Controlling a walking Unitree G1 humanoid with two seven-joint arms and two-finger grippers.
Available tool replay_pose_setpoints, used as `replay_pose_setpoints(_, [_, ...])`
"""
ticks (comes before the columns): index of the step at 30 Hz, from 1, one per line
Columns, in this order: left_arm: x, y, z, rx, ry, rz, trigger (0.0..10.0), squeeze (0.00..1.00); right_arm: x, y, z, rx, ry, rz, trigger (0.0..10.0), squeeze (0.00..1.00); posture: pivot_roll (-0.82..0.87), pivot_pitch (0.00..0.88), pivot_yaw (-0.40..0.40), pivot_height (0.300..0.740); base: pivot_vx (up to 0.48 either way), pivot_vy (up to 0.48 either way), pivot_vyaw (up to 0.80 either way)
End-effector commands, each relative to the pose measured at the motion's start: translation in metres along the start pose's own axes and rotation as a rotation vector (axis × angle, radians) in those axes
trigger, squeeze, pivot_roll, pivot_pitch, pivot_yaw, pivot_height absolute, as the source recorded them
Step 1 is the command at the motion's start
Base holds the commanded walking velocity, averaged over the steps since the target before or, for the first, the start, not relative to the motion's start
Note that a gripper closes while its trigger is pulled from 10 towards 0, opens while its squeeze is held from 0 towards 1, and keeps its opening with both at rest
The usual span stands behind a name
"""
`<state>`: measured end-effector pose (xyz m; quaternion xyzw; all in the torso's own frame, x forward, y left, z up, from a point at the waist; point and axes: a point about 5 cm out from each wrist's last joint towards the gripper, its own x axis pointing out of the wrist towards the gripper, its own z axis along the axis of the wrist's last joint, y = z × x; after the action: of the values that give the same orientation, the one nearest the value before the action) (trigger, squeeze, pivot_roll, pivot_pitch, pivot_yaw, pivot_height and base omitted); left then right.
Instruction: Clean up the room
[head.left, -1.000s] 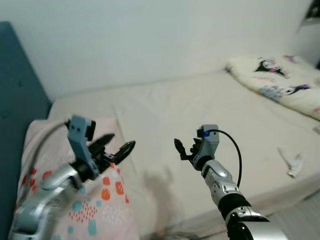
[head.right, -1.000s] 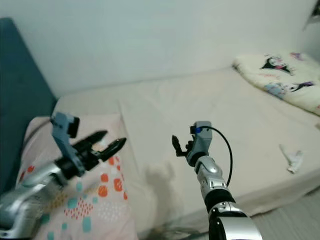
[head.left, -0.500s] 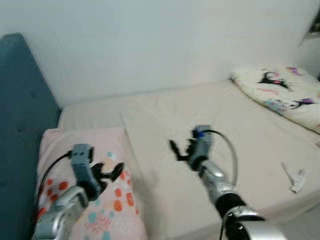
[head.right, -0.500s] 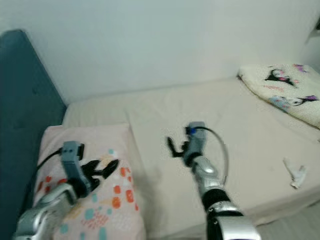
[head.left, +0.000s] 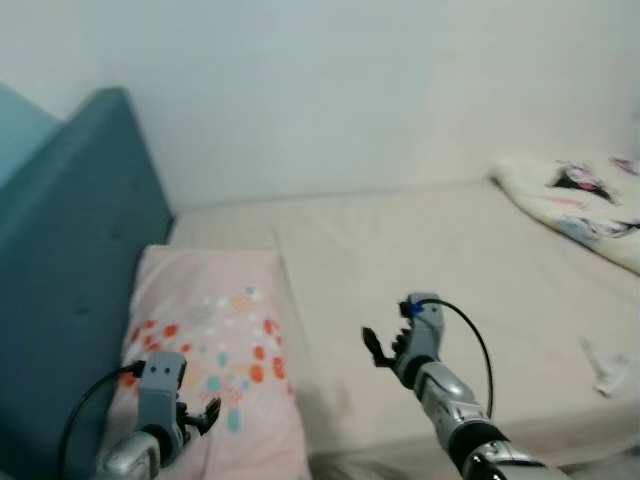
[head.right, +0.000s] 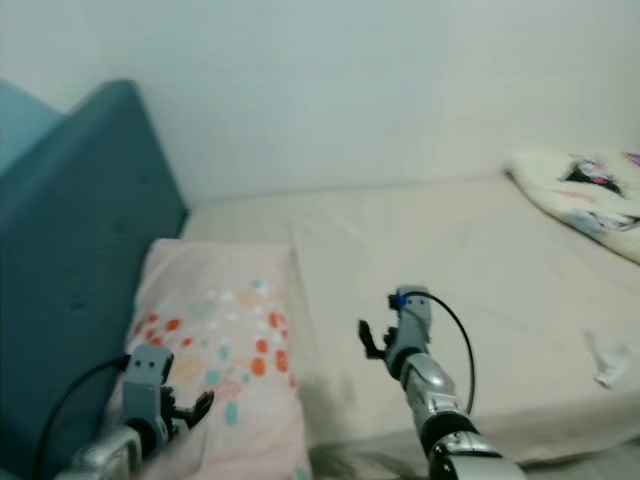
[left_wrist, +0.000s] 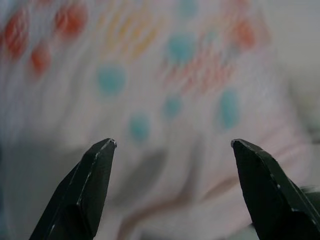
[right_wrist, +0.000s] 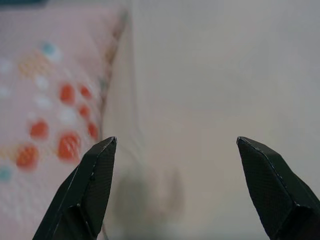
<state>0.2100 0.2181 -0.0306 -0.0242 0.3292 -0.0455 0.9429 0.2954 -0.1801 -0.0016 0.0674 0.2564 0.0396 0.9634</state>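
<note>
Left eye view, bed: cream sheet, running along a pale wall, teal headboard at its head end.
Left eye view, pillow: pink with red, teal and orange dots, lying at the head end against the headboard.
Left eye view, left claw: low over the pillow's near end, fingers parted, grasping nothing.
Left eye view, right claw: above the sheet near the bed's front edge, just beside the pillow, released.
Left eye view, blanket: cartoon-printed, folded at the far foot end.
Left eye view, white scrap: crumpled on the sheet by the front edge, well apart from both claws.
Right eye view: same scene.
Left wrist view: black fingertips spread wide over blurred dotted pillow fabric.
Right wrist view: fingertips spread wide, pillow edge left of them and bare sheet between them.
</note>
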Motion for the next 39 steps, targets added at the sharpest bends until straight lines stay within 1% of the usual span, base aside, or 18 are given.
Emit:
replay_pose_setpoints(1, [0.001, 0.004, 0.0, 0.022, 0.002, 0.02, 10.0, 0.0, -0.003, -0.003, -0.011, 0.0, 0.047, -0.023, 10.0, 0.0, -0.12, 0.0, -0.013, 0.74, 0.0, 0.0, 0.0])
replay_pose_setpoints(3, [0.0, 0.004, -0.017, 0.004, 0.067, 0.027, 10.0, 0.0, -0.012, -0.014, -0.032, 0.015, 0.115, -0.065, 10.0, 0.0, -0.12, 0.0, -0.014, 0.74, 0.0, -0.401, 0.0])
replay_pose_setpoints(4, [0.0, 0.004, -0.017, 0.004, 0.067, 0.027, 10.0, 0.0, -0.012, -0.014, -0.032, 0.015, 0.115, -0.065, 10.0, 0.0, -0.12, 0.0, -0.014, 0.74, 0.0, -0.48, 0.0])
replay_pose_setpoints(5, [0.0, 0.004, -0.027, 0.0, 0.1, 0.032, 10.0, 0.0, -0.018, -0.019, -0.045, 0.025, 0.156, -0.087, 10.0, 0.0, -0.12, 0.0, -0.012, 0.74, 0.0, -0.48, 0.0])
replay_pose_setpoints(8, [0.0, 0.003, -0.044, -0.01, 0.159, 0.047, 10.0, 0.0, -0.03, -0.028, -0.069, 0.042, 0.237, -0.138, 10.0, 0.0, -0.13, 0.0, -0.01, 0.74, 0.0, -0.48, 0.0])
replay_pose_setpoints(10, [-0.001, 0.004, -0.053, -0.024, 0.196, 0.057, 10.0, 0.0, -0.038, -0.033, -0.082, 0.05, 0.281, -0.17, 10.0, 0.0, -0.13, 0.0, -0.01, 0.74, 0.0, -0.48, 0.0])
replay_pose_setpoints(11, [-0.001, 0.004, -0.053, -0.024, 0.196, 0.057, 10.0, 0.0, -0.038, -0.033, -0.082, 0.05, 0.281, -0.17, 10.0, 0.0, -0.13, 0.0, -0.01, 0.74, 0.0, -0.48, 0.0])
replay_pose_setpoints(13, [-0.002, 0.003, -0.059, -0.032, 0.223, 0.061, 10.0, 0.0, -0.044, -0.036, -0.091, 0.056, 0.312, -0.192, 10.0, 0.0, -0.12, 0.0, -0.013, 0.74, 0.0, -0.48, 0.0])
replay_pose_setpoints(16, [-0.002, 0.002, -0.063, -0.032, 0.243, 0.059, 10.0, 0.0, -0.048, -0.038, -0.096, 0.06, 0.328, -0.201, 10.0, 0.0, -0.13, 0.0, -0.012, 0.74, 0.0, -0.48, 0.0])
replay_pose_setpoints(19, [-0.005, 0.0, -0.073, -0.026, 0.298, 0.053, 10.0, 0.0, -0.051, -0.038, -0.102, 0.065, 0.343, -0.207, 10.0, 0.0, -0.13, 0.0, -0.009, 0.74, 0.0, -0.48, 0.0])
replay_pose_setpoints(20, [-0.005, 0.0, -0.073, -0.026, 0.298, 0.053, 10.0, 0.0, -0.051, -0.038, -0.102, 0.065, 0.343, -0.207, 10.0, 0.0, -0.13, 0.0, -0.009, 0.74, 0.0, -0.48, 0.0])
replay_pose_setpoints(21, [-0.006, -0.002, -0.078, -0.025, 0.322, 0.052, 10.0, 0.0, -0.052, -0.038, -0.104, 0.068, 0.353, -0.212, 10.0, 0.0, -0.13, 0.0, -0.008, 0.74, 0.0, -0.48, 0.0])
replay_pose_setpoints(24, [-0.011, -0.006, -0.091, -0.042, 0.38, 0.06, 10.0, 0.0, -0.057, -0.038, -0.112, 0.066, 0.385, -0.219, 10.0, 0.0, -0.13, 0.0, -0.01, 0.74, 0.0, -0.48, 0.0])
replay_pose_setpoints(25, [-0.011, -0.006, -0.091, -0.042, 0.38, 0.06, 10.0, 0.0, -0.057, -0.038, -0.112, 0.066, 0.385, -0.219, 10.0, 0.0, -0.13, 0.0, -0.01, 0.74, 0.0, -0.48, 0.0])
replay_pose_setpoints(29, [-0.019, -0.007, -0.106, -0.078, 0.454, 0.081, 10.0, 0.0, -0.06, -0.036, -0.118, 0.056, 0.397, -0.212, 10.0, 0.0, -0.13, 0.0, -0.013, 0.74, 0.0, -0.48, 0.0])
replay_pose_setpoints(31, [-0.023, -0.007, -0.111, -0.078, 0.473, 0.085, 10.0, 0.0, -0.06, -0.036, -0.117, 0.059, 0.392, -0.216, 10.0, 0.0, -0.14, 0.0, -0.011, 0.74, 0.0, -0.48, 0.0])
replay_pose_setpoints(35, [-0.028, -0.006, -0.118, -0.083, 0.498, 0.087, 10.0, 0.0, -0.055, -0.042, -0.106, 0.094, 0.337, -0.244, 10.0, 0.0, -0.14, 0.0, -0.009, 0.74, 0.0, -0.48, 0.0])
replay_pose_setpoints(39, [-0.029, -0.006, -0.12, -0.075, 0.506, 0.085, 10.0, 0.0, -0.048, -0.045, -0.091, 0.099, 0.289, -0.247, 10.0, 0.0, -0.14, 0.0, -0.01, 0.74, 0.0, -0.48, 0.0])
